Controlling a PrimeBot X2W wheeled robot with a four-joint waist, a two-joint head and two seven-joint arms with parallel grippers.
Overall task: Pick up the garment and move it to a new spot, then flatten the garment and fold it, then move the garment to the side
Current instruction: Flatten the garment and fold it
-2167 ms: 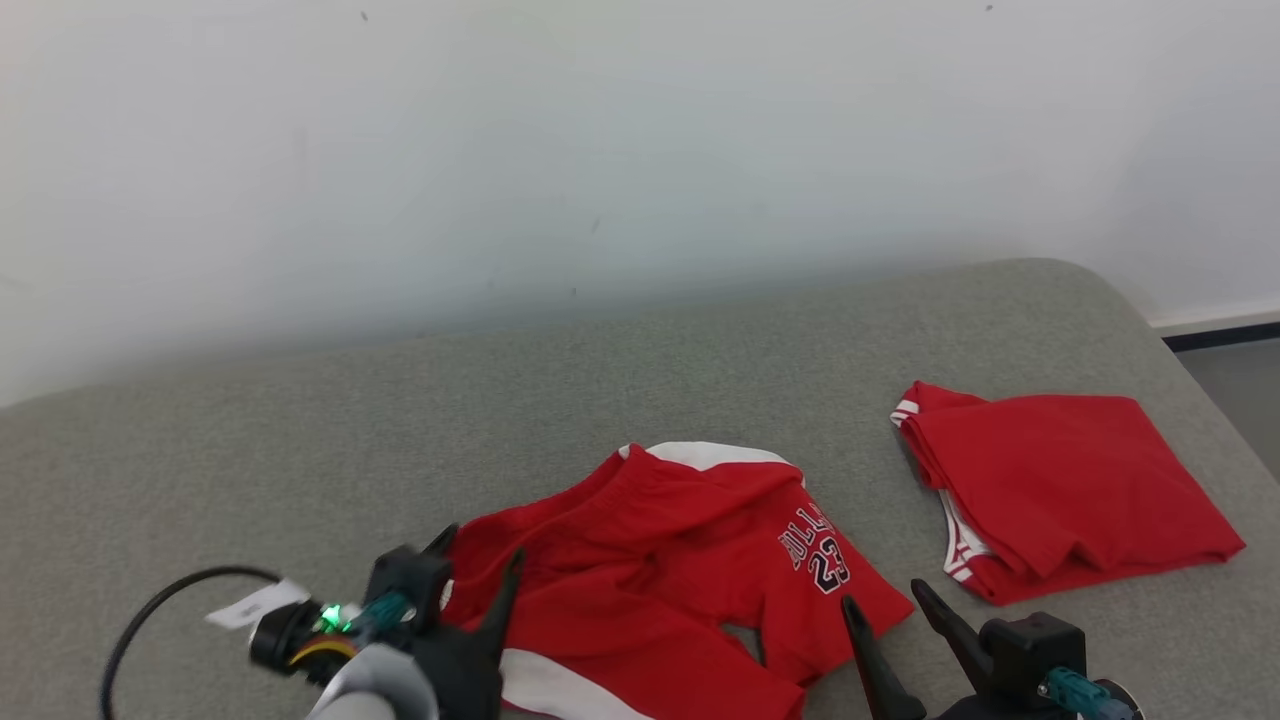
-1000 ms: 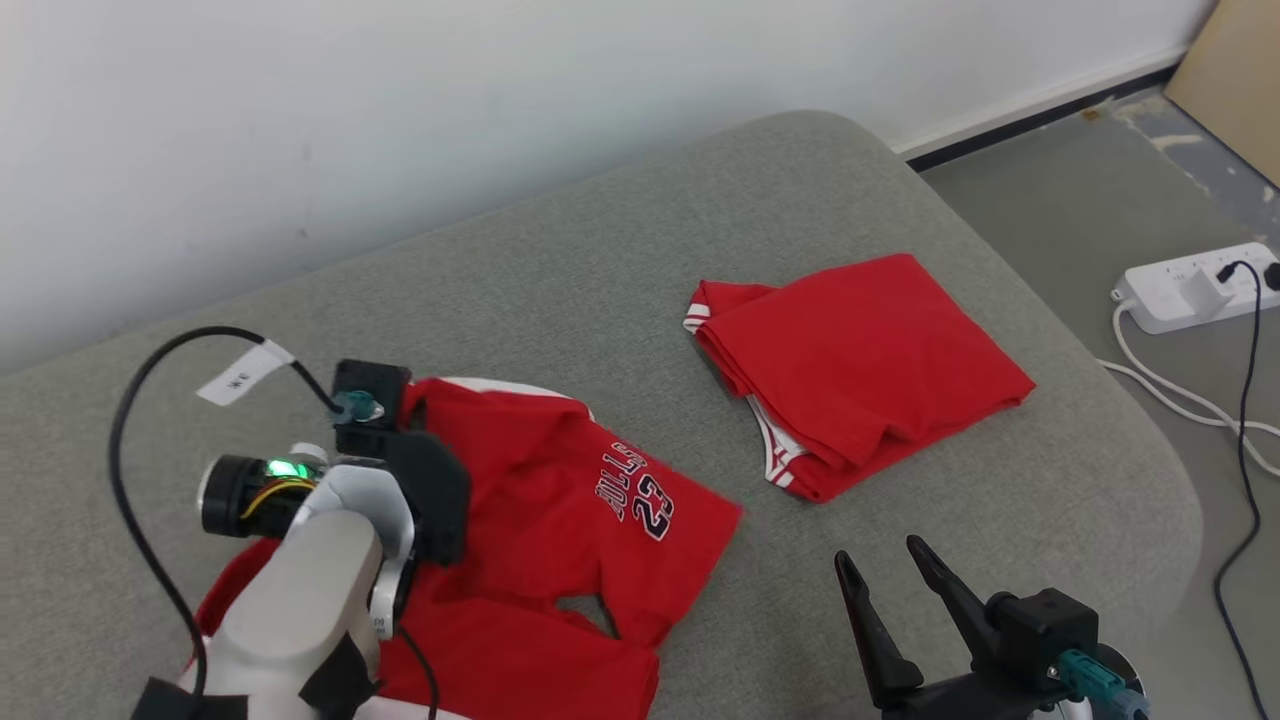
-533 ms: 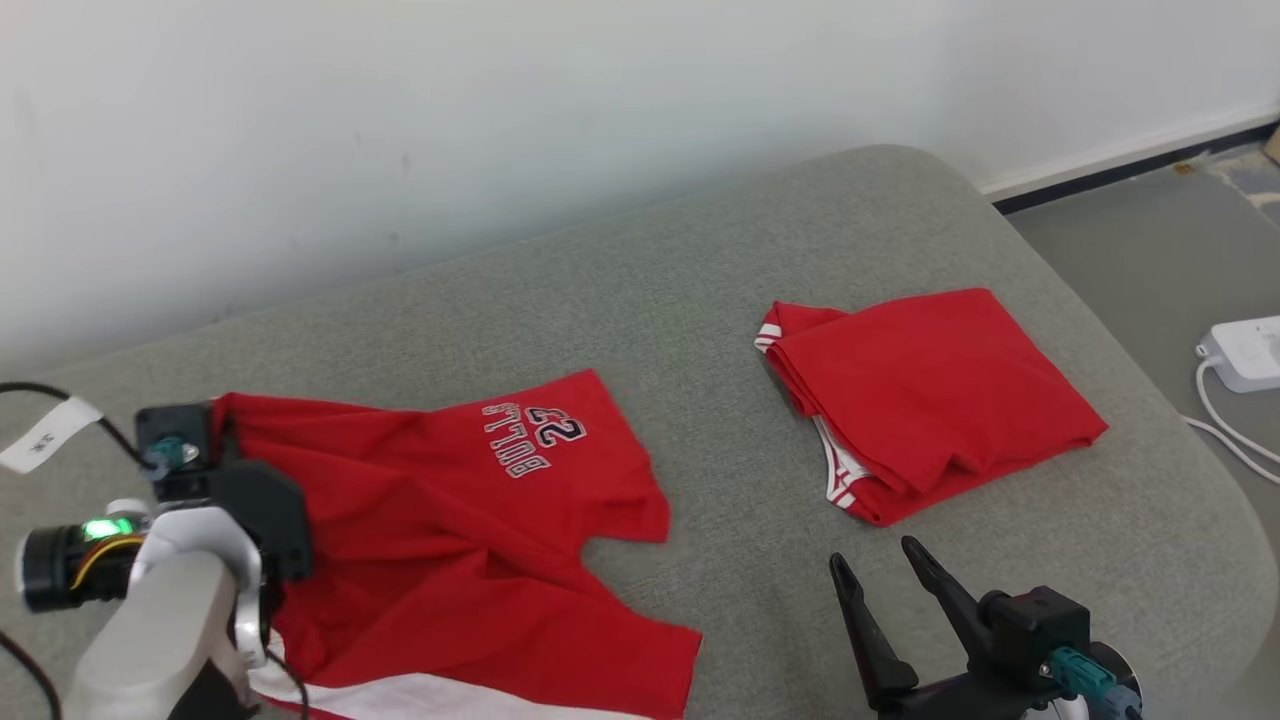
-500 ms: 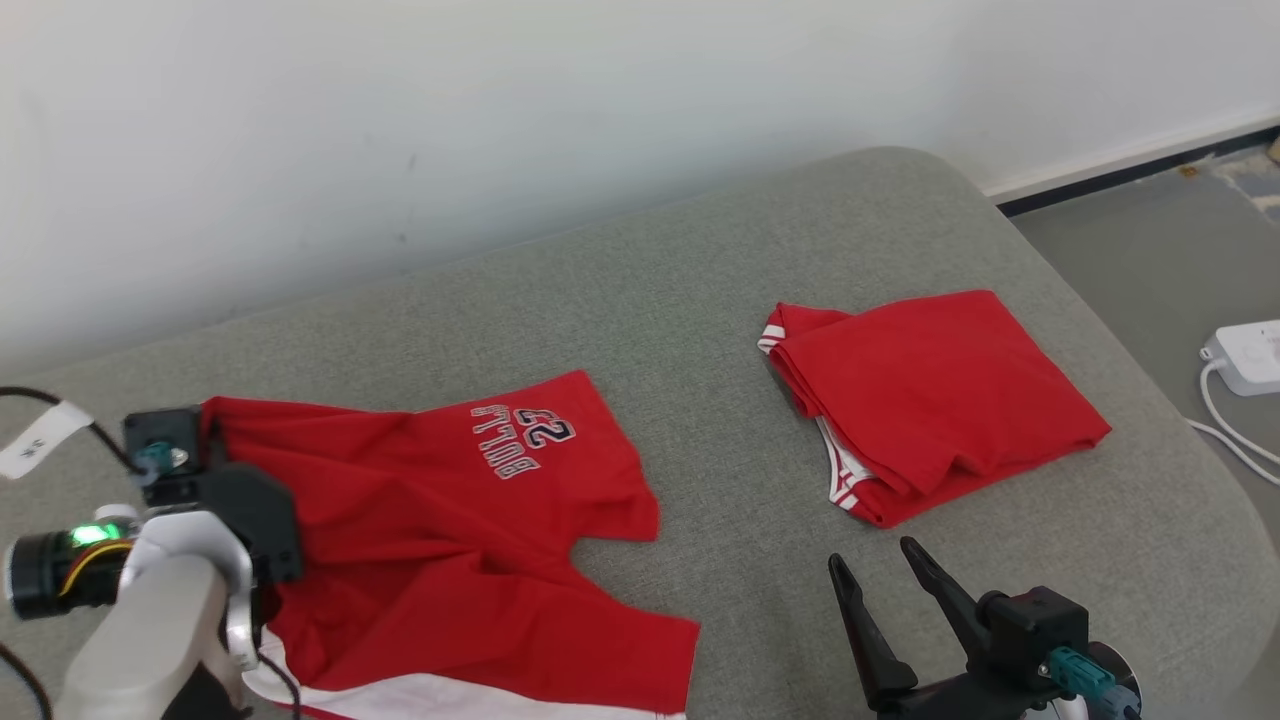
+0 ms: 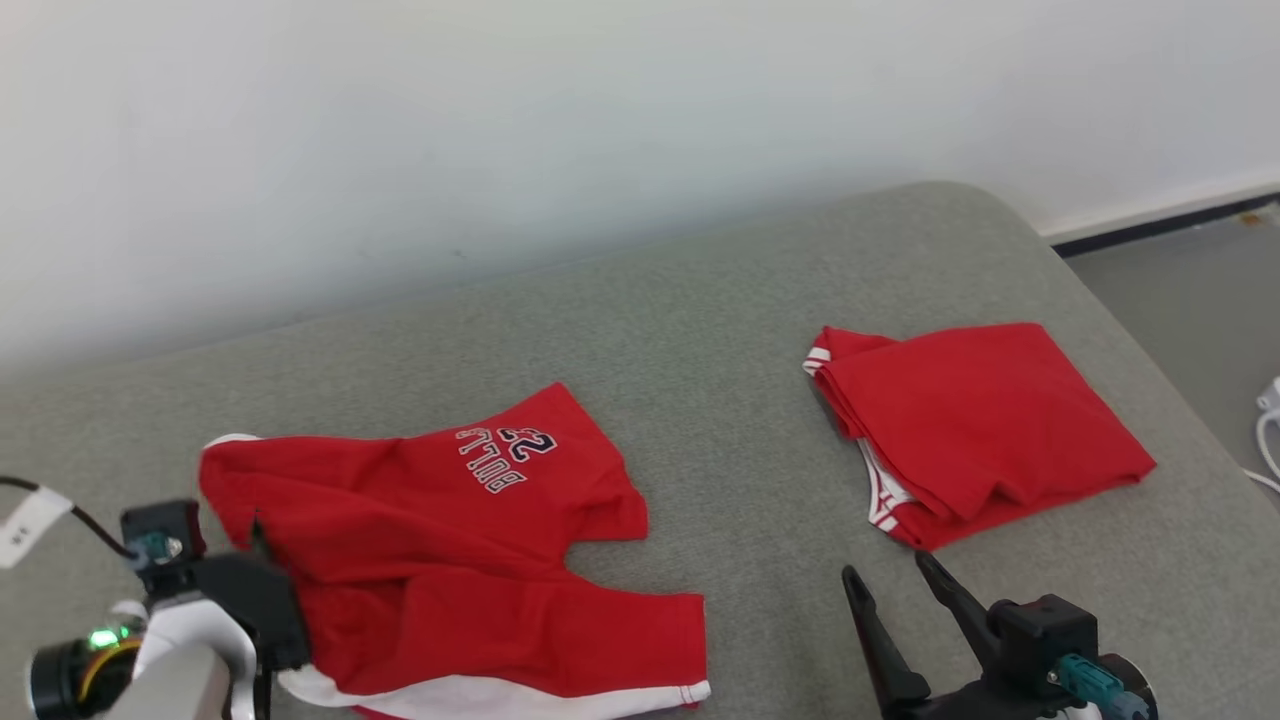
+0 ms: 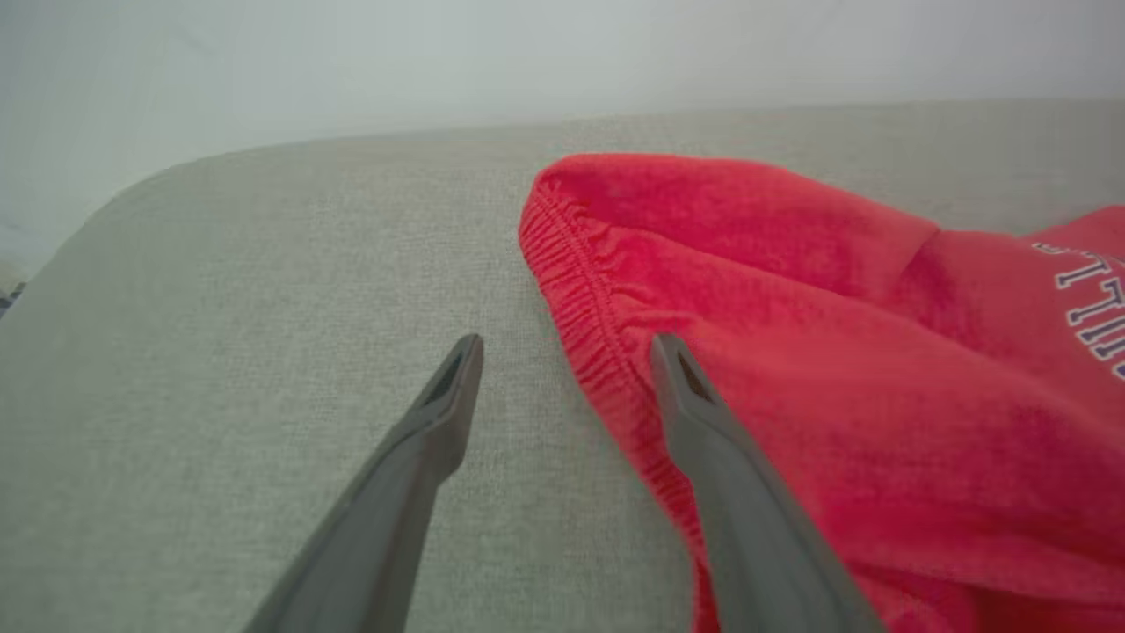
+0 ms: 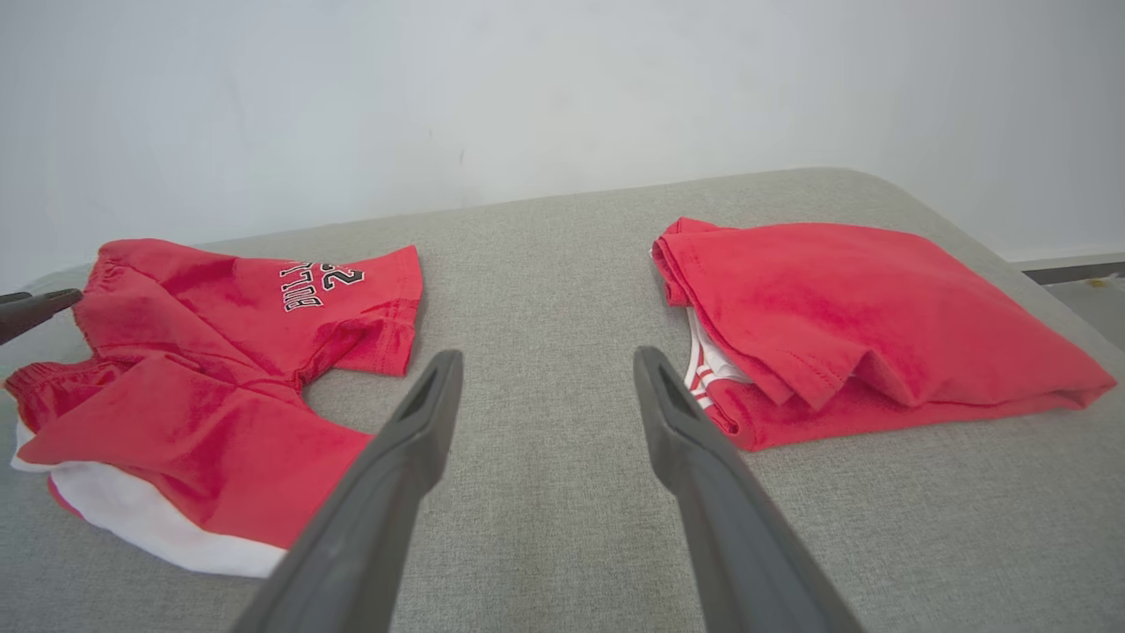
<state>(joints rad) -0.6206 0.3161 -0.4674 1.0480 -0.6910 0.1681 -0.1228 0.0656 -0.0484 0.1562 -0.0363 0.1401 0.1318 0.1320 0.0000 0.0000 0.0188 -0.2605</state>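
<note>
The garment (image 5: 450,540) is a pair of red shorts with a white side stripe and a "BULLS 23" print. It lies crumpled on the left of the grey cushion (image 5: 700,320), waistband to the left. In the left wrist view my left gripper (image 6: 567,347) is open, and the elastic waistband (image 6: 580,290) runs between its two fingers, the right finger resting over the red cloth (image 6: 835,352). My right gripper (image 5: 885,575) is open and empty near the front edge, between the shorts (image 7: 220,369) and a folded red piece.
A folded red garment with white trim (image 5: 980,430) lies on the cushion's right side. A white wall stands behind. The cushion's rounded right edge drops to grey floor (image 5: 1200,300), where a white power strip (image 5: 1270,395) shows.
My left gripper has stayed open at the waistband, and the shorts lie loose on the cushion. The head camera has shifted. My right gripper stays open.
</note>
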